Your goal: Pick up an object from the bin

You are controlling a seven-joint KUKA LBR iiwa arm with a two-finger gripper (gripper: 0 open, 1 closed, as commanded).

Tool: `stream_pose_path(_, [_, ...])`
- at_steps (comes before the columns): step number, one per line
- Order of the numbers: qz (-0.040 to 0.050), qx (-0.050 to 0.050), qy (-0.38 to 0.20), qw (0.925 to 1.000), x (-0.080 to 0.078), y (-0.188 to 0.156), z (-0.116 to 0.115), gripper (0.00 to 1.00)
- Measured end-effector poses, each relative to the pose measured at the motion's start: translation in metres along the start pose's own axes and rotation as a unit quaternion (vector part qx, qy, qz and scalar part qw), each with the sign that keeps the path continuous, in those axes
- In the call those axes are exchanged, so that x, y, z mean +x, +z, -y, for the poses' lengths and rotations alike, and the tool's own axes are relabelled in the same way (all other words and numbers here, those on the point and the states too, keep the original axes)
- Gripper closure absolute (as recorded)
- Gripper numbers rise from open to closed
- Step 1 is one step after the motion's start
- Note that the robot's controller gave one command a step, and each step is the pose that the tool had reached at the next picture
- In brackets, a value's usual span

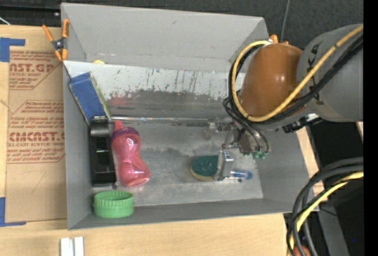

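Note:
My gripper (227,167) reaches down at the bin's right side, its metal fingers low over the floor. Right beside the fingertips, to their left, lies a small dark green round disc with a tan rim (204,168). A small blue piece (243,176) lies just right of the fingertips. The disc touches or nearly touches the fingers; I cannot tell whether it is between them.
Along the left wall lie a blue sponge-like block (88,97), a black tape dispenser (101,154), a pink bottle (130,156) and a green ribbed lid (113,204). The arm's orange cover and cables hang over the bin's right side.

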State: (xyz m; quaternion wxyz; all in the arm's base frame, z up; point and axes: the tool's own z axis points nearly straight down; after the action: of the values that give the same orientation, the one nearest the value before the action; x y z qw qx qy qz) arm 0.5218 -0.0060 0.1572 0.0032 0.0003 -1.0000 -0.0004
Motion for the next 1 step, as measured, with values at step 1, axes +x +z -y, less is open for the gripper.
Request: stream_pose_path(1, [0.0037,0.000,0.000,1.0000,-0.0018,-0.0033,0.0001,0.00])
